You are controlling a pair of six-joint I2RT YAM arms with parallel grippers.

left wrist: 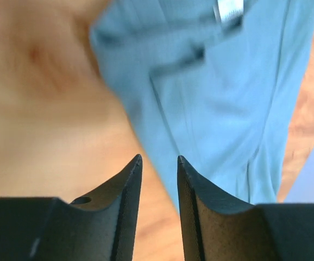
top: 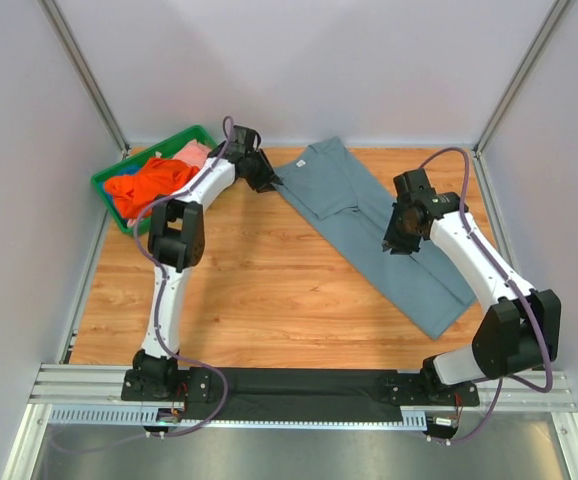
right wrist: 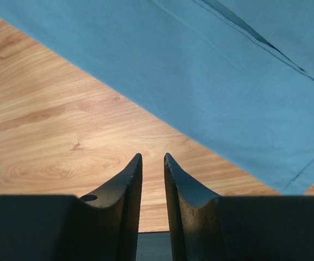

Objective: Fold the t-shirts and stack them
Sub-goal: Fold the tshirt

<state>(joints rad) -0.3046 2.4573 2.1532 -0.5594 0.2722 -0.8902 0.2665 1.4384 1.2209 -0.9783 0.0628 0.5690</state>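
Left gripper point(left wrist: 158, 160) stands narrowly parted and empty at the grey shirt's point(top: 344, 185) far-left edge. Right gripper point(right wrist: 152, 157) is likewise, beside its long edge. Shirt lies flat on the table point(top: 249, 290), long axis running far-centre to near-right. Green bin point(top: 102, 192) holds orange point(top: 149, 185) and pink point(top: 194, 152) shirts.

Slate-blue tee point(top: 359, 215) folded long, lying diagonally, orange tee point(top: 149, 187), pink tee point(top: 194, 152) crumpled

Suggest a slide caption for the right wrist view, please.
Right pincer, narrowly open, poised over the wooden tabletop beside the slate grey-blue fabric t-shirt.
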